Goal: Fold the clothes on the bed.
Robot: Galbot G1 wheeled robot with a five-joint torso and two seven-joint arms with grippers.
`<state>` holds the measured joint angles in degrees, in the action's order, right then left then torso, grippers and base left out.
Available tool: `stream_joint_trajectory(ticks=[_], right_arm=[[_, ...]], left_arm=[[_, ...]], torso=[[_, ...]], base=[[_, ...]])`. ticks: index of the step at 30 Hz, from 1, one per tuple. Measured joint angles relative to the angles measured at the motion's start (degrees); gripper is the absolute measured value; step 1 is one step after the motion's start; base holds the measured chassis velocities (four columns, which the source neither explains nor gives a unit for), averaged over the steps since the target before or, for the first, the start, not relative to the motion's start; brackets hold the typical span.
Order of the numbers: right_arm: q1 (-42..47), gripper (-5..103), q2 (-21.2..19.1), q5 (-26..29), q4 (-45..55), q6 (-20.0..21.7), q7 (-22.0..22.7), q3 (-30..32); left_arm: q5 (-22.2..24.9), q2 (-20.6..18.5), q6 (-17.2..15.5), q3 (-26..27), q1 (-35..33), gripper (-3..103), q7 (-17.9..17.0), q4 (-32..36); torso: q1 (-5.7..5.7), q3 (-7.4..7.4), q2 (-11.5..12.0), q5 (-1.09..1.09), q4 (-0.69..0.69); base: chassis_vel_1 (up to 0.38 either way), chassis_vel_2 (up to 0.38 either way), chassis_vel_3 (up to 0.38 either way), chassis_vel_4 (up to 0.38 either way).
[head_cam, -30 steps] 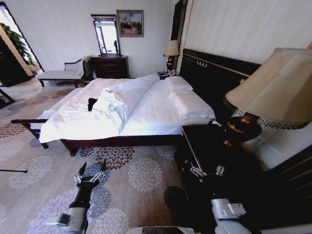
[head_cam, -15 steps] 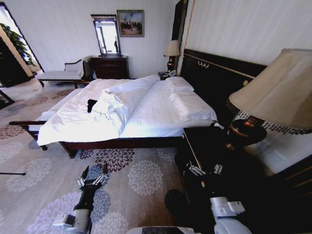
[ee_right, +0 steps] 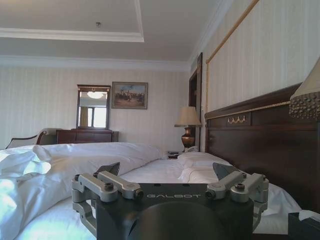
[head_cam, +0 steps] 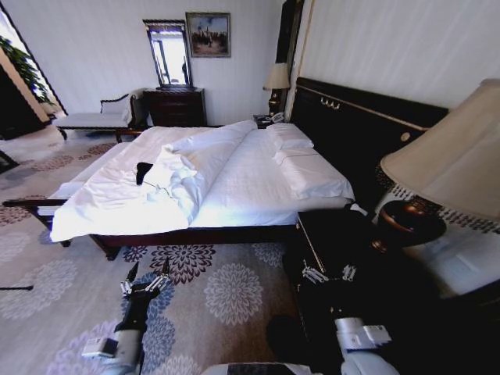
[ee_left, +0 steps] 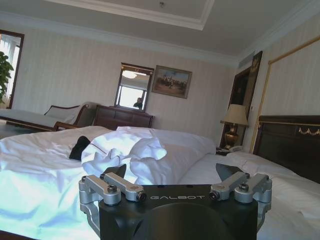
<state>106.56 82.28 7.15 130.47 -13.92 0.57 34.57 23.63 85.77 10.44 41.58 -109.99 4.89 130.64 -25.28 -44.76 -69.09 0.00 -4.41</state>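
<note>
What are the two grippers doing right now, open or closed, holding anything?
Left gripper: fingers open, holding nothing, held over the carpet short of the bed.
Right gripper: fingers open, holding nothing, in front of the nightstand.

Hotel-style bedroom: bed (head_cam: 234, 187), lamp (head_cam: 275, 78)

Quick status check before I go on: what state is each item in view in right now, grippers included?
clothes: dark bundle, unfolded, on the far side of the bed beside the bunched duvet.
bed: unmade.
duvet: rumpled into a ridge.
pillows: lying flat by the headboard.
left gripper: open, empty, over the carpet short of the bed.
right gripper: open, empty, over the nightstand.
nightstand: drawer closed.
</note>
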Motion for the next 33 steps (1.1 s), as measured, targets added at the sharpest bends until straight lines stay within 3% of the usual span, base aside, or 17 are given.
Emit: stream_joint_trajectory(ticks=[28,33], right_arm=[[-0.31,100,0.69,0.54,-0.55,-1.48,-0.16,-0.99],[-0.3,100,1.43,0.25,-0.49,-1.47,-0.16,-1.48]], left_arm=[[-0.62,0.58,0.51,-0.01,-0.99,100,-0.2,0.97],[2.23,0.42,0.68,-0.01,-1.95,100,-0.04,2.36]], torso=[[0.0,0.0,0.0,0.0,0.0],[0.0,0.0,0.0,0.01,0.0]], base=[[-0.112,0.101,0.109,-0.109],[-0.138,0.129,0.139,-0.128]])
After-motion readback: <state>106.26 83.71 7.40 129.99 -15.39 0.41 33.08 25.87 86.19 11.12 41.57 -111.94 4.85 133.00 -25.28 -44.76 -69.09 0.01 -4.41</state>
